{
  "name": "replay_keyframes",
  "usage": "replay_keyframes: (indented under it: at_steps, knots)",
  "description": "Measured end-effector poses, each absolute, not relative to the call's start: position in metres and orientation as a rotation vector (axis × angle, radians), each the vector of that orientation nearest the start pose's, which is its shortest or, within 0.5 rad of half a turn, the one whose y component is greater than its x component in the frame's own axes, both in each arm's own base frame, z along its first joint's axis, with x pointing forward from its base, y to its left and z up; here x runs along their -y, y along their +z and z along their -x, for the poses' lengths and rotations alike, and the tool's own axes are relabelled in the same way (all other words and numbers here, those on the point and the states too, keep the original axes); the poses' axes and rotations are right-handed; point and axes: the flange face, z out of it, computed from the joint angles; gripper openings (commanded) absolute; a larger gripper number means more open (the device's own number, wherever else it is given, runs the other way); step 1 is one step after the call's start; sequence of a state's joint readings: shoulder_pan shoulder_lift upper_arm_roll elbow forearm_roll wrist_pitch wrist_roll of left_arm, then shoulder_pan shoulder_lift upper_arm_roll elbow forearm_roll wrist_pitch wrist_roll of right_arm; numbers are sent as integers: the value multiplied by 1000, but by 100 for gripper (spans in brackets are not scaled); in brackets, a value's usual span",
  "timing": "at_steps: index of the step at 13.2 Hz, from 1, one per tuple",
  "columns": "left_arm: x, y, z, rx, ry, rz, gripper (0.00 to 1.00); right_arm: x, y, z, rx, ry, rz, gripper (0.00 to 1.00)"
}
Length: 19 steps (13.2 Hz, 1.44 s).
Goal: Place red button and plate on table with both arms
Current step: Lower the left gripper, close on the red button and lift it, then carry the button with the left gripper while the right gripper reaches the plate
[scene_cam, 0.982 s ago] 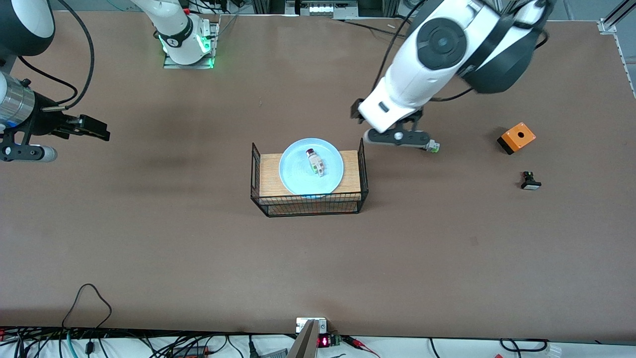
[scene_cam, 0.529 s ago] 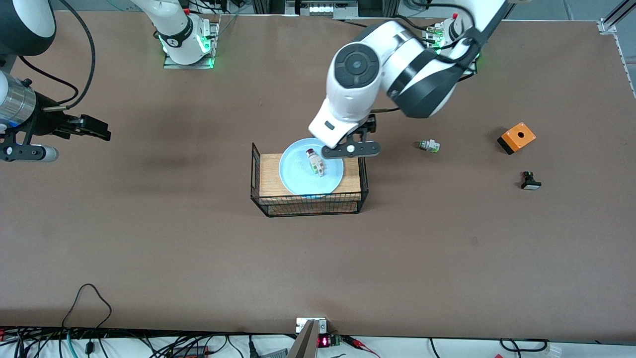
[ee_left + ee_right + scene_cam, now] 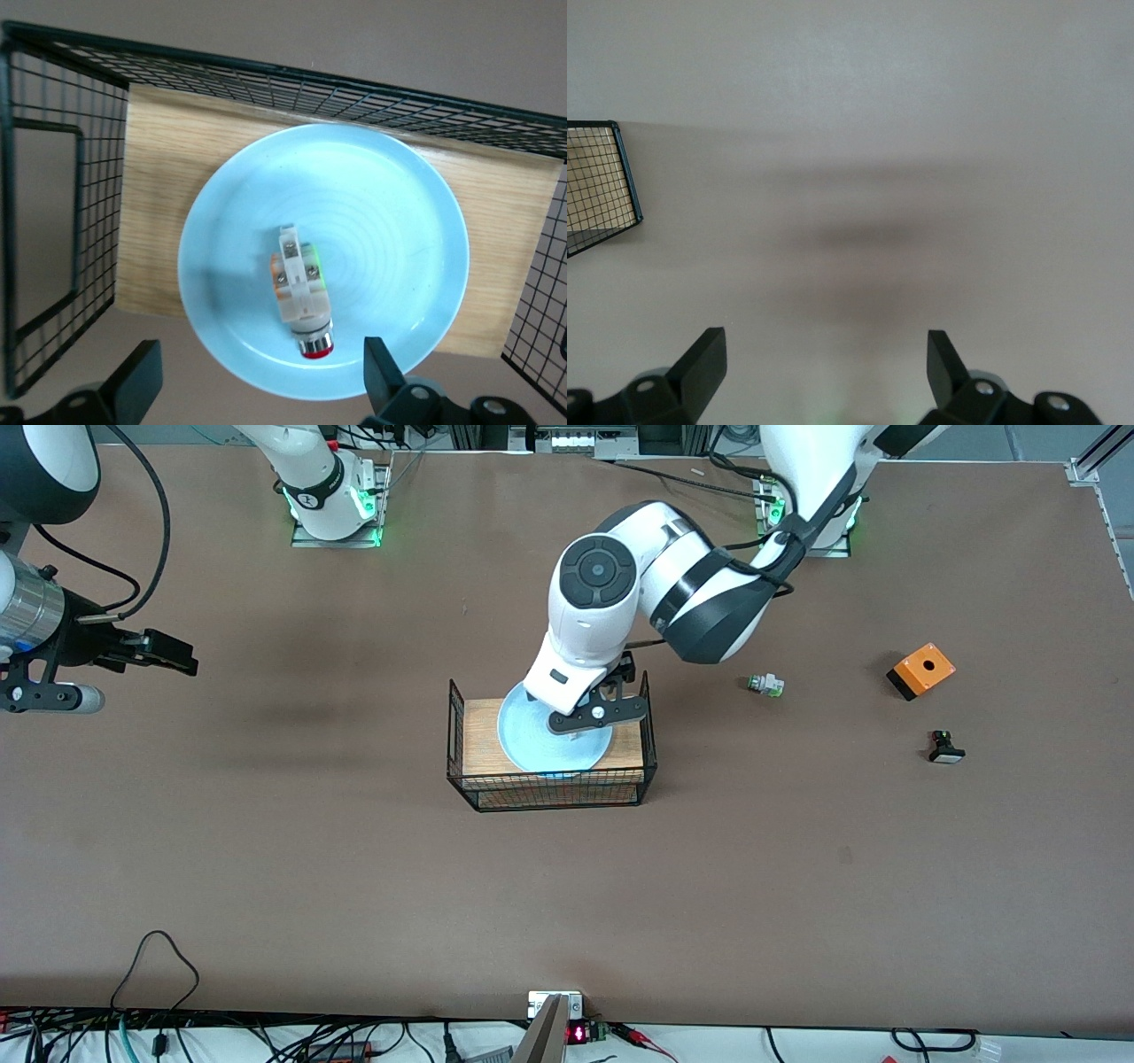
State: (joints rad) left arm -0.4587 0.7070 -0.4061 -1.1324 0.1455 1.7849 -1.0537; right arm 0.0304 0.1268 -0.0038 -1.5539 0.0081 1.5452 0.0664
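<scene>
The pale-blue plate [image 3: 530, 746] lies on the wooden top of a black wire rack [image 3: 457, 731] in the middle of the brown table [image 3: 266, 850]. My left arm hides the red button in the front view. In the left wrist view the red button [image 3: 301, 288] lies on its side near the middle of the plate [image 3: 390, 212], its red cap toward the rim. My left gripper [image 3: 592, 716] hangs over the plate, open, with the button's cap end between the line of its fingertips [image 3: 259, 376] but well below them. My right gripper [image 3: 182, 657] waits open over bare table [image 3: 822, 359].
Toward the left arm's end of the table lie a white-green part [image 3: 765, 685], an orange box [image 3: 920, 670] and a black button with a white face [image 3: 946, 749]. The rack's wire walls [image 3: 53, 177] rise at both short ends of the plate. A rack corner [image 3: 602, 177] shows in the right wrist view.
My left arm has swung from beside the white-green part to over the rack, and now covers the red button in the front view. The right arm has stayed put.
</scene>
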Motion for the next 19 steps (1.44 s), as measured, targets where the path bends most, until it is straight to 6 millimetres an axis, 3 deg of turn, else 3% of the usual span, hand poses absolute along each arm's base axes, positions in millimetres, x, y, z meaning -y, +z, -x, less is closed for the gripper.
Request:
replay_keyframes:
  at_steps: [7,12,13,15,16,18,19]
  knots:
    - [493,376,-568,432,147,3189,100,-16,558,-585,-63,214,3132,100]
    - [506,345,-561,407,143,3165,100,-15,548,-589,-70,241,3124,100]
    - [509,342,-559,400,146,3164,93,-15,547,-589,-70,244,3123,100]
    - [513,341,-556,391,147,3164,39,-15,547,-589,-70,243,3122,100]
    - [513,342,-556,391,145,3165,20,-15,548,-589,-70,242,3122,100]
    - [513,344,-557,397,138,3168,1,-16,548,-589,-69,240,3122,100]
    - [512,346,-558,400,135,3170,0,-16,548,-589,-68,239,3121,100]
